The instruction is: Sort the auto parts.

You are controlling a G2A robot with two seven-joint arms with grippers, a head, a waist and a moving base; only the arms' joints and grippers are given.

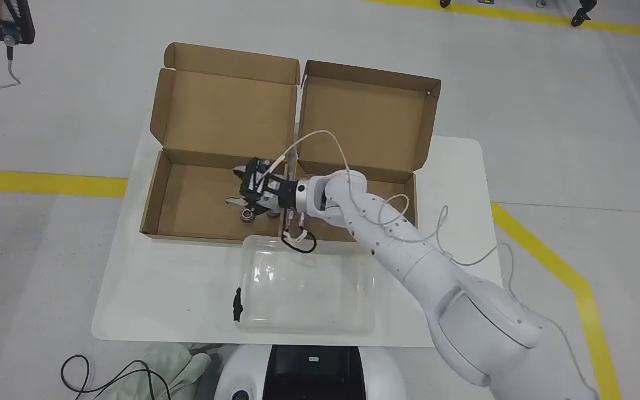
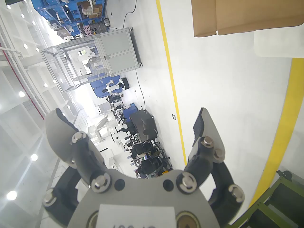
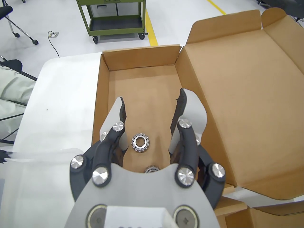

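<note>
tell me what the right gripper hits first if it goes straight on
Probably nothing close by, as it would pass over the far wall of the cardboard box; depth is unclear.

Your stock, by colour:
- Left box (image 1: 190, 205) and right box (image 1: 365, 120): plain brown cardboard.
- Table (image 1: 160, 290): white.
- Bin (image 1: 310, 290): clear and colourless, with a small black part (image 1: 238, 300) at its left edge.
- Bearing (image 3: 140, 143) and second bearing (image 3: 151, 169): shiny silver, with the first ribbed round its rim.
- Right gripper (image 3: 151, 97): silver-grey plates, black links and dark pads.
- Left gripper (image 2: 129, 112): you will find the same colours.
- Floor (image 1: 560, 90): pale grey with yellow lines (image 1: 60, 183).
- Cart (image 3: 114, 5): olive green.
</note>
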